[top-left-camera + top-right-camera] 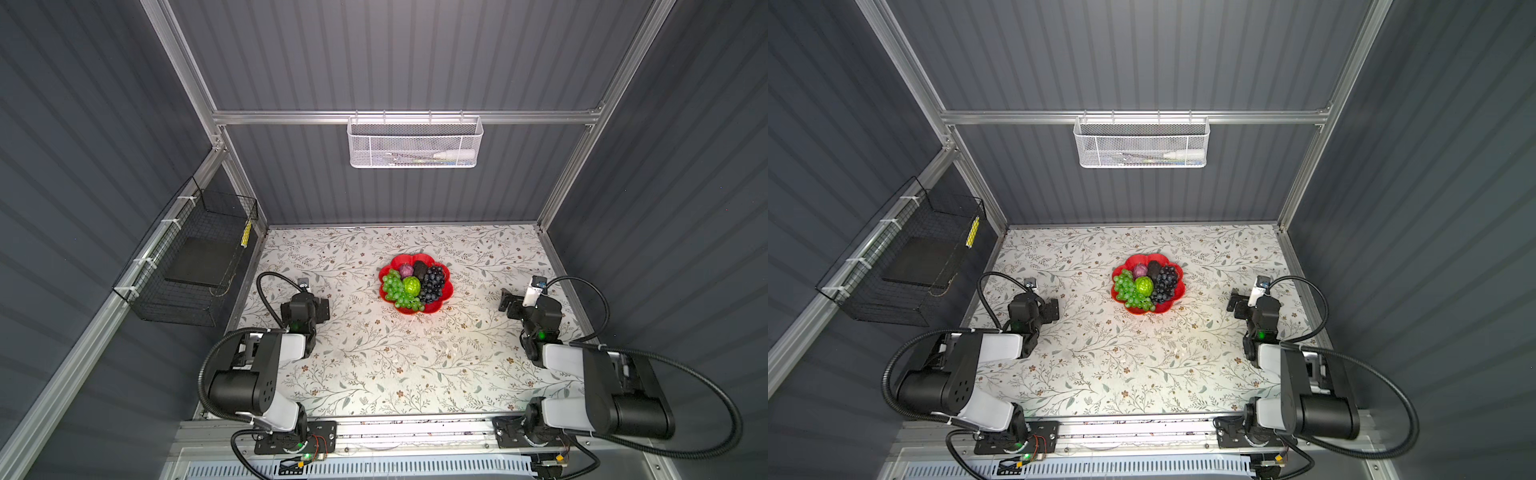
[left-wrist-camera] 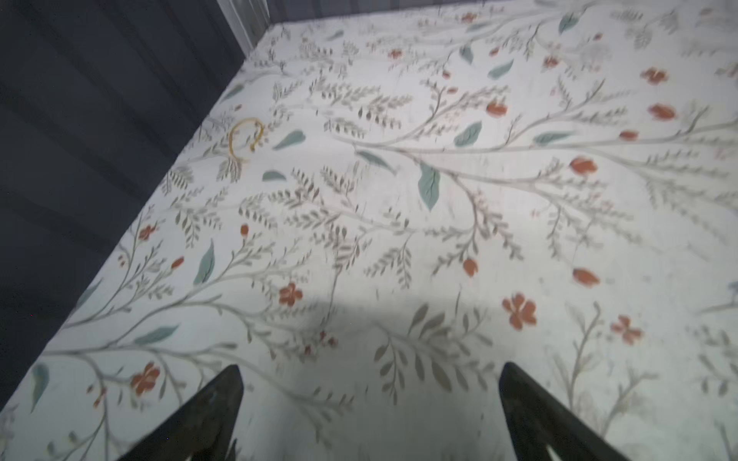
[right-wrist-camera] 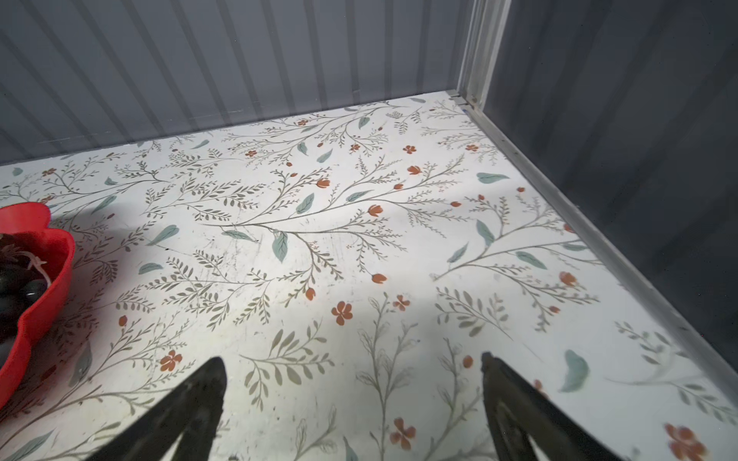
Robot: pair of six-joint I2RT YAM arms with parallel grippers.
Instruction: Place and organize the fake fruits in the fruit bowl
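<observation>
Red glossy plastic, scalloped like a flower, forms the fruit bowl (image 1: 434,305). It stands on the floral-printed tabletop (image 1: 374,365), slightly far of centre and between the two arms. All five fake fruits lie inside it.

The green grape bunch (image 1: 397,289) runs down the left side and curls along the near rim. The dark grape bunch (image 1: 432,282) fills the right side. Between them, at the middle of the bowl, sits the bright green bumpy ball (image 1: 411,285), touching both bunches. On the far side, the small purple round fruit (image 1: 406,271) lies to the left and the dark avocado (image 1: 419,268) to the right, just beside each other. Bare red shows at the far-left and near-right petals in both top views.

The left gripper (image 2: 369,369) is to the left of the bowl and well apart from it. It is released: its jaws are spread wide, and only printed tabletop shows between them. The right gripper (image 3: 353,361) is to the right of the bowl, also well apart, and is likewise released and holds no fruit. The right wrist view catches one red petal of the rim and a few dark grapes at the picture's edge.

The left wrist view is slightly blurred. In it, a thin yellow loop (image 2: 245,135) lies on the tabletop near the left wall. A white mesh basket (image 1: 413,143) hangs from the rail on the far wall. A black wire basket (image 1: 195,257) hangs on the left wall with a dark flat slab inside.
</observation>
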